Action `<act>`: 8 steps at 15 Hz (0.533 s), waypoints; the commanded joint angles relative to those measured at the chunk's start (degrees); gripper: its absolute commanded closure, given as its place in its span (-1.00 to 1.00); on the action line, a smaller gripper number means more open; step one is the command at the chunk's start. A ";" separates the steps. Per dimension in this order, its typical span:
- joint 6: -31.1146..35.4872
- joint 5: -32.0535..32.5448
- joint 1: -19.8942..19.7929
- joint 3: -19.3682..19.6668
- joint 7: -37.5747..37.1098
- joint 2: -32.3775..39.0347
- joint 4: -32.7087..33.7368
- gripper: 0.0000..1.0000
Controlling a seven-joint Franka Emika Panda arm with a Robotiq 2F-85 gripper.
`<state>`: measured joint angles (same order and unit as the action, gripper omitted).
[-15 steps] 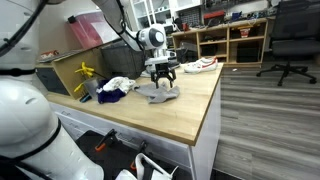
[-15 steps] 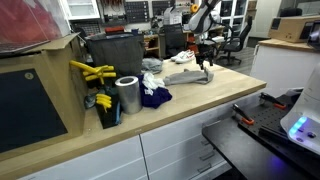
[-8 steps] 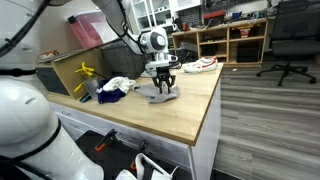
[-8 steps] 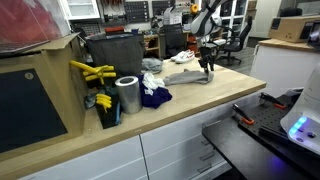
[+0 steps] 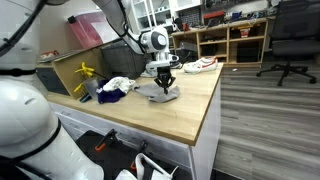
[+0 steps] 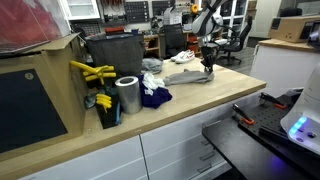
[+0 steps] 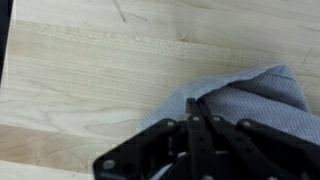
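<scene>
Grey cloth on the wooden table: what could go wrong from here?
1. The jaws stand closed on just the edge of the grey cloth, so it may slip out when lifted.
2. A white shoe sits well away from the cloth; a trailing corner could catch and shove it only if dragged that far.

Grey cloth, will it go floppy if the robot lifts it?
Probably floppy: the grey cloth bunches into a fold where the pincer pinches it. Likely light, since it looks thin. It shouldn't roll or break; it lies limp on the wooden table.
</scene>
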<state>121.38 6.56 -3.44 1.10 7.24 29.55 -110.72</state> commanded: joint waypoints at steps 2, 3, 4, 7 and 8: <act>-0.27 0.09 -0.02 0.53 -0.10 -4.84 -4.52 0.99; -0.34 0.64 -0.02 0.86 -0.06 -5.89 -5.80 0.99; -0.75 1.03 -0.10 1.27 -0.28 -6.84 -7.01 0.99; -1.50 3.36 -0.31 3.43 -1.70 -9.82 -11.12 0.99; -1.53 4.27 -0.54 4.44 -2.31 -10.94 -12.59 0.99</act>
<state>120.66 8.30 -3.55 3.58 7.24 23.91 -117.54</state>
